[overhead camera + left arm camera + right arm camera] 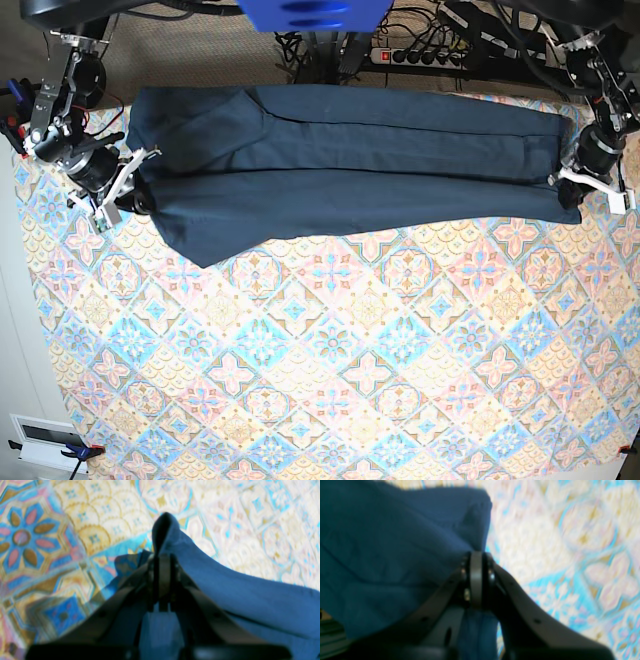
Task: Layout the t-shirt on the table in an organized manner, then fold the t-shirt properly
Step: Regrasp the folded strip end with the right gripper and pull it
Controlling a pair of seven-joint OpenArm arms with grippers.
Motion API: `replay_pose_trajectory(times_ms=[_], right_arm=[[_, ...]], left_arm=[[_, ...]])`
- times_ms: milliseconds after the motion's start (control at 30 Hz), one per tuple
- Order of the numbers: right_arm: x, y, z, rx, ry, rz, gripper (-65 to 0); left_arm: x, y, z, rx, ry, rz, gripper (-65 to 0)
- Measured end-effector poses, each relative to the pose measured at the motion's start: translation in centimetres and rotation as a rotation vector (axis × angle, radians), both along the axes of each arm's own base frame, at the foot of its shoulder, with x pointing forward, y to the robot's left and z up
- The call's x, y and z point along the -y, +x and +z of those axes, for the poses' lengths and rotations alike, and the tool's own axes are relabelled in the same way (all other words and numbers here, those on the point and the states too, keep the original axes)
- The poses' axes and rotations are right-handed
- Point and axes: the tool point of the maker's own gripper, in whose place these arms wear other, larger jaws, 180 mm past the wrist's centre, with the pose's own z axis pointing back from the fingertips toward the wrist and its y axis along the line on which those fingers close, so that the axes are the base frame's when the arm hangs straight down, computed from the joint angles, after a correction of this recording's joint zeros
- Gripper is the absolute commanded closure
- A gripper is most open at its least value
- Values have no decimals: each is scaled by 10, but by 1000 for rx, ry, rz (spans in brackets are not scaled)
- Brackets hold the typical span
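Each claw, left [163, 562] and right [476, 562], pinches one end of the t-shirt [350, 165] stretched between them over the table [330, 380]

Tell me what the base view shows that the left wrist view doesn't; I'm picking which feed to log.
Only base: the whole t-shirt stretched across the table's far side, and the right gripper at its other end. Only left wrist: a close look at a cloth fold pinched in the shut left gripper. Both: navy shirt, patterned table, left gripper holding the shirt.
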Motion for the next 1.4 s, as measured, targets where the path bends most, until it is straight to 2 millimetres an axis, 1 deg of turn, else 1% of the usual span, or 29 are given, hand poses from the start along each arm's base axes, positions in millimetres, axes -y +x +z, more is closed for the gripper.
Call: replay_pose_trajectory(times_ms=[100, 200, 300, 400, 500, 600, 667, 733, 833, 900, 967, 1000, 1067, 1133, 1167, 1333, 1400], right_arm=[[0, -6, -5, -20, 0, -3, 0], [2, -15, -14, -71, -19, -1, 0], [3, -17, -15, -80, -24, 0, 0], [3, -23, -19, -99, -24, 1, 0], [3, -23, -19, -99, -23, 0, 0], [3, -22, -18, -94, -23, 0, 0], [2, -24, -19, -99, -22, 2, 0], [3, -24, -20, -100, -24, 4, 0], [2, -24, -19, -99, -23, 4, 0], [2, -26, -21, -105, -22, 4, 0], [2, -34, -26, -126, -22, 5, 0], [1, -38, -29, -139, -23, 9, 0], [-7, -44, -36, -173, -32, 40, 0], [-15, -42, -36, -164, -13, 55, -3], [-16, -41, -35, -157, -9, 55, -14], [-5, -42, -36, -168, -110, 61, -136], [-8, -37, -25, -132, -129, 76, -162]], left_arm=[[4, -5, 6, -1, 28, -21, -2], [6, -6, 12, 9, 45, -38, -2], [6, -11, 9, -10, 51, -45, -3], [-2, -10, 15, -11, 80, -53, -3], [-9, -12, 18, -8, 82, -30, -4], [-22, -28, 14, -88, 72, -4, -4], [-25, -34, 9, -149, 72, 1, -4], [-23, -36, 3, -189, 69, -15, -4], [-30, -45, -11, -253, 86, -4, -4], [-25, -52, -25, -313, 96, -22, -5], [-10, -53, -36, -349, 86, -68, -5], [-5, -49, -36, -336, 77, -80, -5], [-4, -44, -34, -317, 80, -83, -6], [-6, -43, -32, -320, 81, -76, -26], [-7, -44, -33, -329, 84, -76, -44], [-4, -40, -31, -311, 72, -81, -190], [-4, -40, -31, -311, 73, -84, -204]])
